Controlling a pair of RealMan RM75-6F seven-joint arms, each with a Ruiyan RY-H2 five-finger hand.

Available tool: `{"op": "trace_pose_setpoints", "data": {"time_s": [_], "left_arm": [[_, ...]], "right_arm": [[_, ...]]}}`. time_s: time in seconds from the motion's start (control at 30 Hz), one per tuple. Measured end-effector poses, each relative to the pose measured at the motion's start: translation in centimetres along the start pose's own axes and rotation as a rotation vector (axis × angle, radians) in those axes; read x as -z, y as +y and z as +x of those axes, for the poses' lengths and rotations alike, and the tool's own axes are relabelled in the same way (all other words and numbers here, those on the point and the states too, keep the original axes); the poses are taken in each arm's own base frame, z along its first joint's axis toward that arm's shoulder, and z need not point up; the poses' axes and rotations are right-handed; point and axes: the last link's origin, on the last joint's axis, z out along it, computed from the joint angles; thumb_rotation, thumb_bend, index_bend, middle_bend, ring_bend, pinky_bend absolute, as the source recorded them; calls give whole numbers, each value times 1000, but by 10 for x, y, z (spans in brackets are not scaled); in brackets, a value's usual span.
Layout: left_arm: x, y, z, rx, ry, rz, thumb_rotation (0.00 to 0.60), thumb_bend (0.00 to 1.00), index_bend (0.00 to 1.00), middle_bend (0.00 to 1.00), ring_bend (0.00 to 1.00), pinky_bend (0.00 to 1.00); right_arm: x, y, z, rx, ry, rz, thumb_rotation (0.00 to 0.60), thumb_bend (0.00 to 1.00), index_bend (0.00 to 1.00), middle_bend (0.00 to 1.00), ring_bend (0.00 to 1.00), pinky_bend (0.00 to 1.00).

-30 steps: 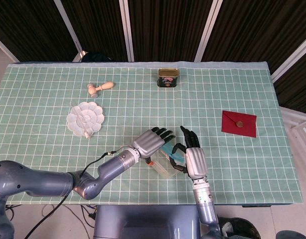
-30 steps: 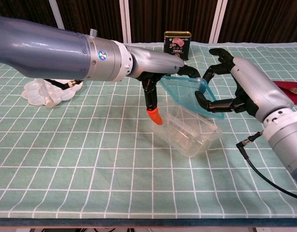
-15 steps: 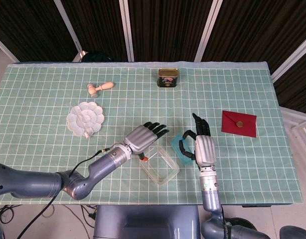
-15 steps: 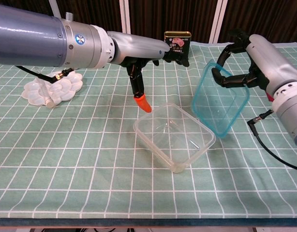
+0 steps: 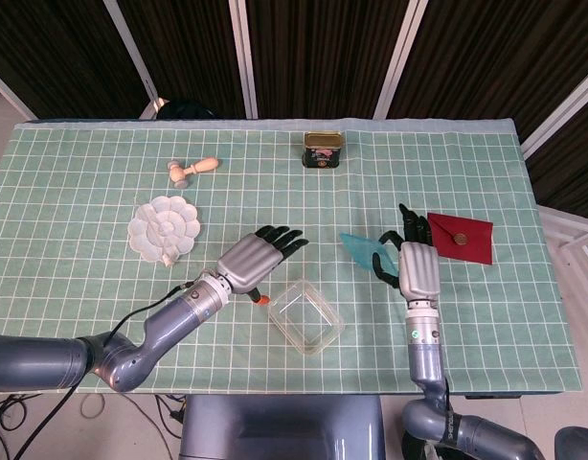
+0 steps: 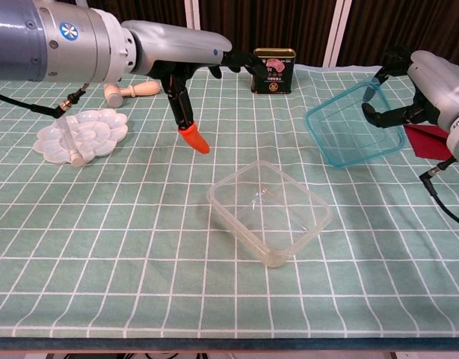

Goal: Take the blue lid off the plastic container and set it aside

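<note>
The right hand (image 5: 416, 269) has carried the blue lid (image 6: 354, 123) further out to its own side since half a second ago, away from the plastic container (image 6: 270, 211), and the left hand (image 5: 252, 259) has drawn back from the container toward the white palette dish (image 5: 164, 227); the container itself sits where it did, open and upright on the green checked cloth (image 5: 102, 211)

The right hand grips the lid by its far edge, fingers curled over the rim, and holds it off the table, tilted; in the head view only a blue corner shows to the left of the hand, the rest lying behind the fingers; in the chest view the hand is partly cut off at the frame edge and the thumb shows plainly in front of the translucent plastic

The left hand holds nothing, its fingers stretched out loosely apart and the orange-tipped thumb hanging down, well clear of the container; whether that tip touches the cloth I cannot tell

The red envelope (image 5: 459, 238) lies just beside the right hand, and in the chest view only a sliver shows below the lid; the tin (image 5: 323, 149) stands at the far edge and a small wooden mallet (image 5: 192, 170) lies beyond the dish
</note>
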Motion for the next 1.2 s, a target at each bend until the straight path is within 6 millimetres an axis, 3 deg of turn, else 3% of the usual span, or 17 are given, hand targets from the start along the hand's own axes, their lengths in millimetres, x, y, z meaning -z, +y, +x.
{"op": "trace_pose_setpoints", "data": {"time_s": [0.3, 0.5, 0.57, 0.73, 0.97, 1.2], "left_arm": [[23, -16, 8, 9, 40, 44, 600, 0, 0, 0, 0, 103], [48, -29, 10, 23, 70, 93, 600, 0, 0, 0, 0, 103], [59, -35, 8, 31, 81, 116, 600, 0, 0, 0, 0, 101], [102, -50, -8, 71, 105, 204, 600, 0, 0, 0, 0, 50], [180, -72, -42, 93, 171, 376, 600, 0, 0, 0, 0, 36], [274, -90, -78, 75, 297, 566, 600, 0, 0, 0, 0, 31]], "right_arm": [[-18, 26, 26, 94, 12, -128, 600, 444, 0, 0, 0, 0], [-11, 40, 47, 95, 28, -160, 600, 431, 0, 0, 0, 0], [-4, 46, 54, 97, 20, -161, 600, 375, 0, 0, 0, 0], [24, 64, 73, 114, -14, -145, 600, 235, 0, 0, 0, 0], [75, 89, 101, 182, -95, -87, 600, 215, 0, 0, 0, 0], [126, 112, 136, 279, -129, -7, 600, 209, 0, 0, 0, 0]]}}
